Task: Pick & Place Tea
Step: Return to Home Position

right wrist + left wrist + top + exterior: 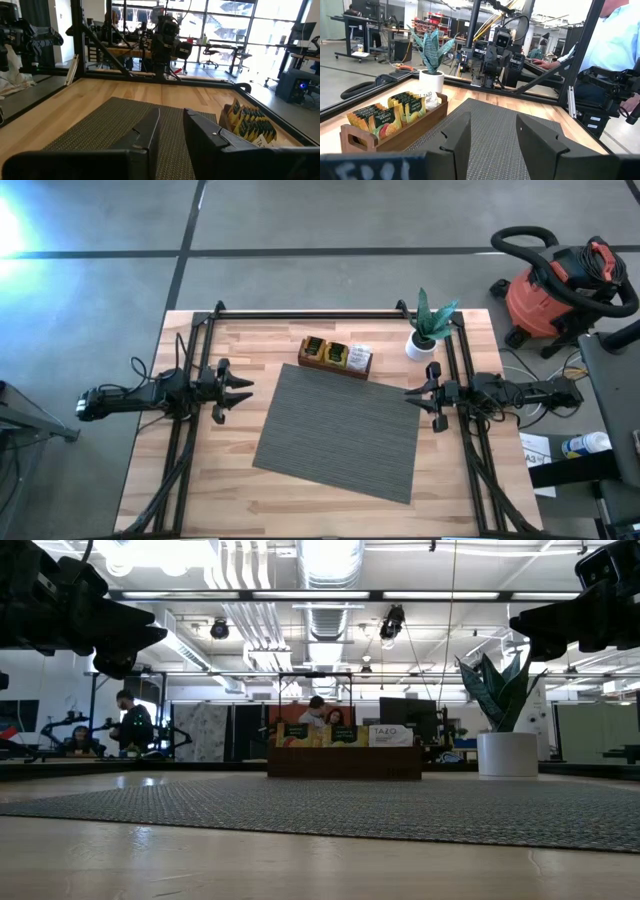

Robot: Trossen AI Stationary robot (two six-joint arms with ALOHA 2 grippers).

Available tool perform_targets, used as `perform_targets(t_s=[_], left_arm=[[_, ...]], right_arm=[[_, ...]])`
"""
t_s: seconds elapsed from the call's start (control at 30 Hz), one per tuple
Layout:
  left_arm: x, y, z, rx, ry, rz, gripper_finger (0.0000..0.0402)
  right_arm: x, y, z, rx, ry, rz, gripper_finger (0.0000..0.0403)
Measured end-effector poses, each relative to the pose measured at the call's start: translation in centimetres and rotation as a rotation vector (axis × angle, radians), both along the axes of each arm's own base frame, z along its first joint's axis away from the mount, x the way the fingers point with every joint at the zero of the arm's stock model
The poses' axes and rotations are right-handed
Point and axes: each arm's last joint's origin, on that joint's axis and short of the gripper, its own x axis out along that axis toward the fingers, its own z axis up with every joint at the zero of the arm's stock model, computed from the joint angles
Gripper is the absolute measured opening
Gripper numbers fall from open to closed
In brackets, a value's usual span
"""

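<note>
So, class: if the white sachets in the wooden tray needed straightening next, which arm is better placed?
Probably the right: the right gripper hovers open nearer the end of the tray holding the white sachets; the left gripper is nearer the opposite end.

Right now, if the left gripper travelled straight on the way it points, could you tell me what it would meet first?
Probably the opposing right gripper. The left gripper hangs above the bare table beside the flat grey ribbed mat, and the dark brown wooden tray lies off that line, though relative heights are uncertain.
</note>
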Motion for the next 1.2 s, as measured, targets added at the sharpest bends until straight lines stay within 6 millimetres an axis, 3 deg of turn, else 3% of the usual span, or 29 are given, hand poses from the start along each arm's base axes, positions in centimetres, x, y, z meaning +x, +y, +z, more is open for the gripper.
perform_targets(t_s=[0.77, 1.2], left_arm=[[0.00, 0.00, -0.02, 0.000, 0.001, 0.000, 0.0151], [0.00, 0.00, -0.01, 0.000, 0.001, 0.000, 0.0151]], right_arm=[[0.00, 0.00, 0.00, 0.000, 0.000, 0.000, 0.0068], [0.00, 0.00, 0.00, 0.000, 0.000, 0.000, 0.0084]])
